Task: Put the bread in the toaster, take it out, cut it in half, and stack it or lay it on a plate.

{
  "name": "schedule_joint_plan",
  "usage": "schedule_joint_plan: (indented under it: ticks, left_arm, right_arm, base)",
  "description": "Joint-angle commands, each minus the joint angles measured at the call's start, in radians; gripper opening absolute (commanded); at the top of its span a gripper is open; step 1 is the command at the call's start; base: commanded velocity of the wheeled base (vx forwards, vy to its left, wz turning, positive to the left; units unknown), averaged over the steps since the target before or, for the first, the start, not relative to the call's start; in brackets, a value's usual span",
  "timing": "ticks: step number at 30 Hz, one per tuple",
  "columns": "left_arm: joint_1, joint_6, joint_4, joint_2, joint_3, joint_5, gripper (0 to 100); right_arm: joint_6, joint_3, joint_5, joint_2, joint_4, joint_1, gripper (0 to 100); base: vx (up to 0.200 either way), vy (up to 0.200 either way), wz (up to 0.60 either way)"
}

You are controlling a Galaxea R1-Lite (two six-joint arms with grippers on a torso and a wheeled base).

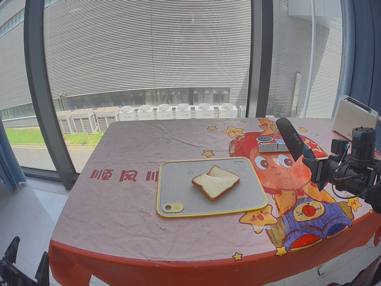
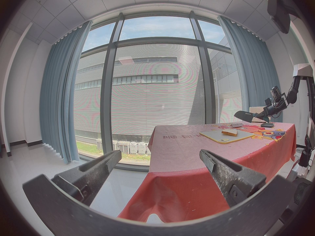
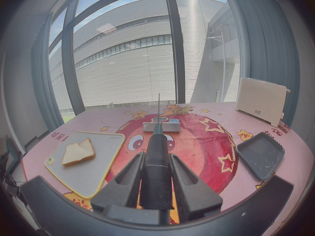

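A slice of white bread (image 1: 215, 182) (image 3: 78, 152) lies flat on a grey cutting board (image 1: 178, 187) (image 3: 95, 171) with a yellow rim, mid-table. My right gripper (image 1: 317, 169) (image 3: 157, 156) is shut on the handle of a black-bladed knife (image 1: 291, 140) (image 3: 157, 174). It hovers above the table to the right of the board, with the blade pointing up and away. A white toaster (image 1: 353, 118) (image 3: 261, 100) stands at the far right. Beside it lies a dark square plate (image 3: 261, 154). My left gripper (image 2: 160, 154) (image 1: 25, 259) is open, low and off the table's left front corner.
A small silver and blue box (image 1: 273, 145) (image 3: 161, 126) lies beyond the knife tip, between board and toaster. An orange-pink printed cloth (image 1: 119, 219) covers the table. Large windows stand just behind the far edge. The cloth left of the board is bare.
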Motion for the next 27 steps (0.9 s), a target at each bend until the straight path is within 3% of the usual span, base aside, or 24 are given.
schedule_joint_plan:
  ticks: [1,9,27]
  left_arm:
    - [0.000,0.000,0.000,0.001,0.016,0.000,100]
    - [0.000,0.000,0.000,0.001,0.016,0.000,100]
    - [0.000,0.000,0.000,0.001,0.016,0.000,100]
  right_arm:
    - [0.000,0.003,0.000,-0.065,0.001,0.024,0]
    - [0.000,0.018,-0.006,-0.135,0.011,0.102,0]
    - [-0.010,0.043,-0.008,-0.182,0.013,0.168,0]
  base:
    - [0.000,0.000,0.00]
    - [0.000,0.000,0.00]
    - [0.000,0.000,0.00]
